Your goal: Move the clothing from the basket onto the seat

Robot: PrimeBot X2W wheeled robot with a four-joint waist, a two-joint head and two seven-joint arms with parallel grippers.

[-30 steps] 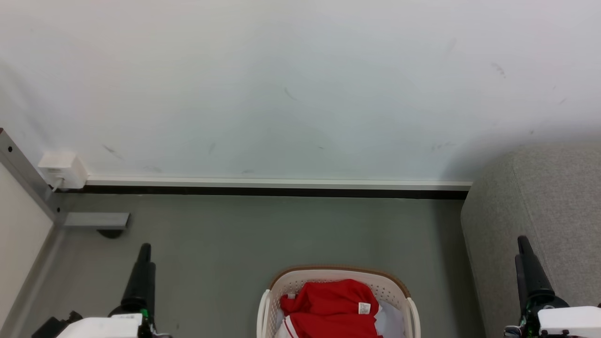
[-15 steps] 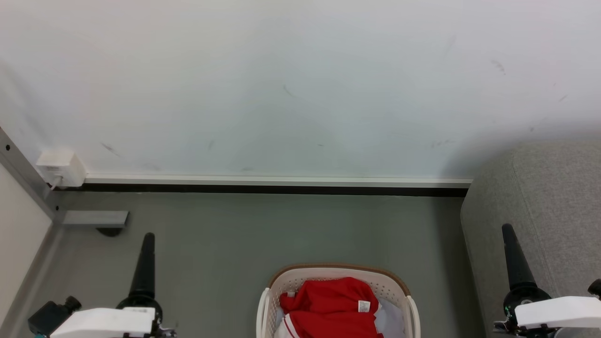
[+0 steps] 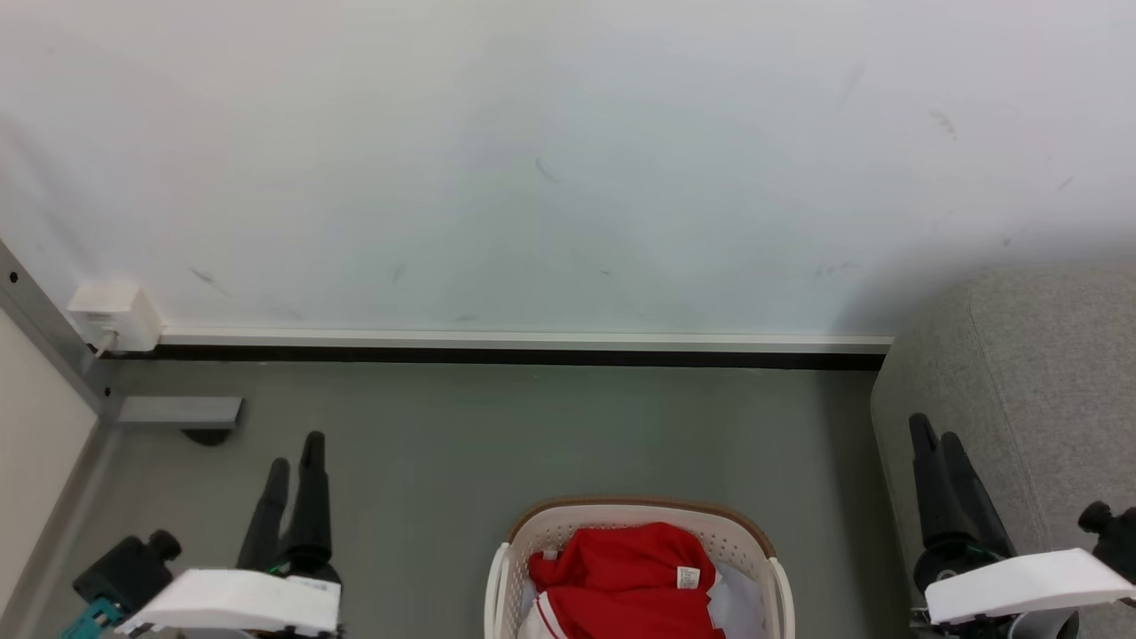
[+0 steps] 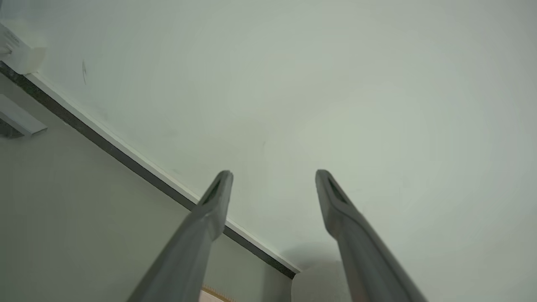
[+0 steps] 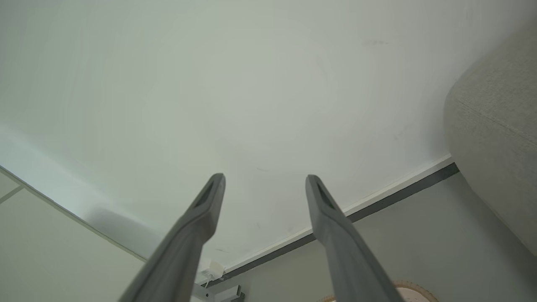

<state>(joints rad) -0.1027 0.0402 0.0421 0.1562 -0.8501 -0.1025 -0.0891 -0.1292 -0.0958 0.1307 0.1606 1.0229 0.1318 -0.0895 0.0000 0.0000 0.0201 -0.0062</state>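
The cream-white basket (image 3: 532, 537) with a brown rim stands on the floor at the bottom centre of the head view. Red clothing (image 3: 621, 577) with a white label and white trim lies bunched inside it, over a pale sheet. The light grey seat (image 3: 1021, 373) fills the right side and appears again in the right wrist view (image 5: 495, 126). My left gripper (image 3: 295, 448) is open at the lower left, well left of the basket, and empty (image 4: 272, 176). My right gripper (image 3: 934, 429) is open at the lower right, in front of the seat's side, and empty (image 5: 264, 179).
A white wall (image 3: 568, 160) with a white and black baseboard (image 3: 524, 351) runs across the back. A white socket box (image 3: 114, 315) and a grey metal frame (image 3: 177, 413) sit at the left corner. Grey floor (image 3: 532, 435) lies between wall and basket.
Both wrists have rolled: each gripper showed as a single dark finger before, and both fingers of each are visible now. Both grippers also moved up the view. Basket and clothing unchanged.
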